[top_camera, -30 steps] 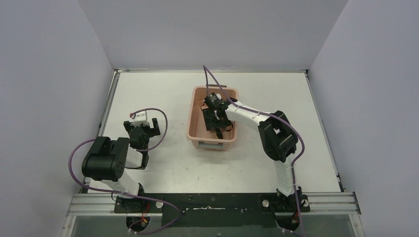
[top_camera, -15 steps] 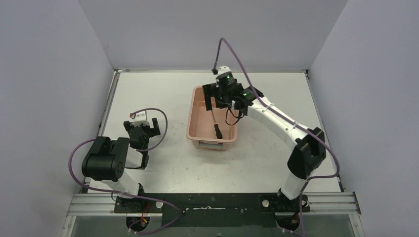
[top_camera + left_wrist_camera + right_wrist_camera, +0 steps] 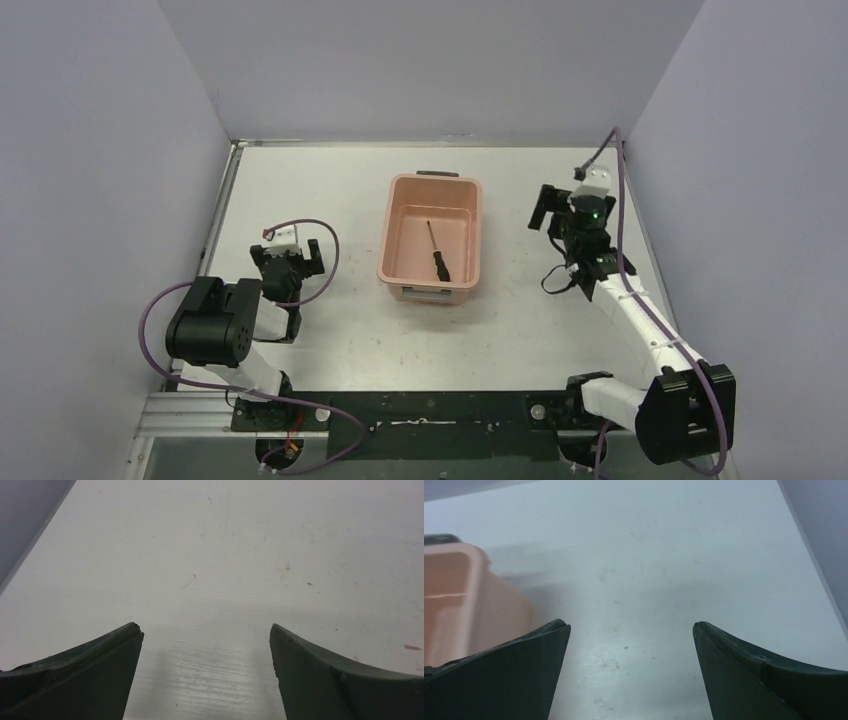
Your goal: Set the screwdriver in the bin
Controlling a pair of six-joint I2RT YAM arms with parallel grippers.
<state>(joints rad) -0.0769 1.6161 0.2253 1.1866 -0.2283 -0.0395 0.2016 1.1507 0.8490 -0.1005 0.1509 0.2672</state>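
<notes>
the screwdriver [image 3: 435, 250] lies flat on the floor of the bin [image 3: 385, 235], a bit slanted, with its fat handle toward the near end of the bin and its thin tip toward the far end. nothing is touching it. so the job looks done to me.

the right gripper [image 3: 631, 625] is off to the right of the bin, well apart from it. its two fingers are spread wide and there is nothing between them, only bare table [image 3: 300, 180] below. from its own camera a corner of the bin shows at the left edge.

the left gripper [image 3: 205, 625] is on the other side, to the left of the bin and also well apart from it. its fingers are spread too, and it holds nothing.

what is left, i think, is just to bring the right arm to a resting place. to do that well, move it slowly and away from the bin, not across it, so the arm or its purple cable does not bump the bin's wall and tip it. there is no need to reach into the bin. the fingers can be left spread, since there is nothing to pick up. the left arm has nothing to do.
</notes>
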